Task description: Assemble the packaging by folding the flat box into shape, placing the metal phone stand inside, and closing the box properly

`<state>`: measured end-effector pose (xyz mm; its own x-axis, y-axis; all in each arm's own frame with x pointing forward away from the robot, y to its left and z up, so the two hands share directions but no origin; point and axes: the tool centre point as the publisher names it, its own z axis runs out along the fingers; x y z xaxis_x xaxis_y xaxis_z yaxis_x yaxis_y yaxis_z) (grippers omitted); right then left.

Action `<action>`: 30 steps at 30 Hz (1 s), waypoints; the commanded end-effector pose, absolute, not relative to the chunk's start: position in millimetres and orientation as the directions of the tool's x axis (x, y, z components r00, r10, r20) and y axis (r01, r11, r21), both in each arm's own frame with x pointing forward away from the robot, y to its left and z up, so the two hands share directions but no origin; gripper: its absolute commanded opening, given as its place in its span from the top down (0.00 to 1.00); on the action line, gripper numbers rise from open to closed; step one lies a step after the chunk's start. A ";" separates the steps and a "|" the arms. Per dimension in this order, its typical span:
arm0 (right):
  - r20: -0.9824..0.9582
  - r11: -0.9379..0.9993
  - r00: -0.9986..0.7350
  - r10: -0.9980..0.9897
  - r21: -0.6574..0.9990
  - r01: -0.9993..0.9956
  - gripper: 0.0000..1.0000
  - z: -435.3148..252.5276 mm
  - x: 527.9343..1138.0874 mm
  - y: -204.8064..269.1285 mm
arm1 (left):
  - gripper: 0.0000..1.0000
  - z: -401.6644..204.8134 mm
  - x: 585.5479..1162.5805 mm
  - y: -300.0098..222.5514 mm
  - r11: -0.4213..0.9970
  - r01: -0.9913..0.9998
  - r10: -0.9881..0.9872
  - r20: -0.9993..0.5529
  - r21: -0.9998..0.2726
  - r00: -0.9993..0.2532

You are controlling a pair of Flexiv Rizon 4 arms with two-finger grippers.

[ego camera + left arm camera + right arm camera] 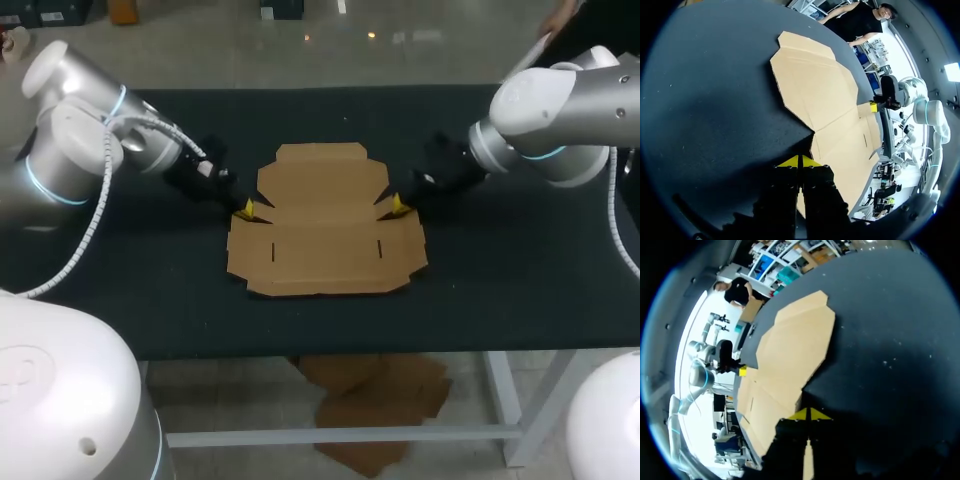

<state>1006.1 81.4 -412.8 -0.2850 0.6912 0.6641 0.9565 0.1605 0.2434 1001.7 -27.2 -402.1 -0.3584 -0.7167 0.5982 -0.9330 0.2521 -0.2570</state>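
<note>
Left gripper [247, 209]: jaws closed, yellow tips meeting tip to tip; at the notch in the box's left edge
Flat box [325, 225]: plain brown cardboard, unfolded, lying flat at the middle of the dark table [520, 270]; narrower flap panel at the far end, wider panel with two short slits at the near end, a notch cut into each side
Right gripper [398, 206]: jaws closed, yellow tips meeting tip to tip; at the notch in the box's right edge
Count: one flat box; two grippers, one per side; one table
</note>
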 end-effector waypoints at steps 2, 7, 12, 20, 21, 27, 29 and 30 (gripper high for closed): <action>0.635 0.155 -0.282 0.719 0.249 0.956 1.00 -407.8 1002.3 87.7 | 1.00 -398.4 1003.8 -31.3 0.261 -0.932 -0.723 0.588 -0.253 -0.362; 0.617 0.149 -0.279 0.736 0.254 0.956 1.00 -404.5 1000.7 89.3 | 1.00 -394.8 1003.0 -34.4 0.262 -0.929 -0.729 0.577 -0.260 -0.367; 0.578 0.139 -0.270 0.770 0.261 0.955 1.00 -399.7 998.6 92.3 | 1.00 -388.9 1001.4 -42.2 0.271 -0.925 -0.752 0.541 -0.265 -0.376; 0.539 0.147 -0.275 0.796 0.269 0.952 1.00 -394.0 996.7 100.9 | 1.00 -385.1 1000.1 -53.1 0.288 -0.921 -0.764 0.516 -0.264 -0.387; 0.537 0.149 -0.277 0.797 0.270 0.951 1.00 -393.9 996.7 101.6 | 1.00 -384.9 999.8 -53.7 0.289 -0.920 -0.765 0.515 -0.265 -0.388; 0.520 0.162 -0.288 0.805 0.275 0.948 1.00 -393.3 996.8 106.3 | 1.00 -384.1 999.4 -55.1 0.295 -0.918 -0.766 0.510 -0.264 -0.392; 0.508 0.169 -0.293 0.810 0.276 0.946 1.00 -393.8 997.1 107.9 | 1.00 -384.8 1000.3 -56.0 0.298 -0.918 -0.765 0.510 -0.262 -0.394; 0.506 0.171 -0.294 0.811 0.276 0.946 1.00 -394.4 997.3 108.5 | 1.00 -385.2 1000.8 -56.4 0.300 -0.918 -0.765 0.510 -0.261 -0.394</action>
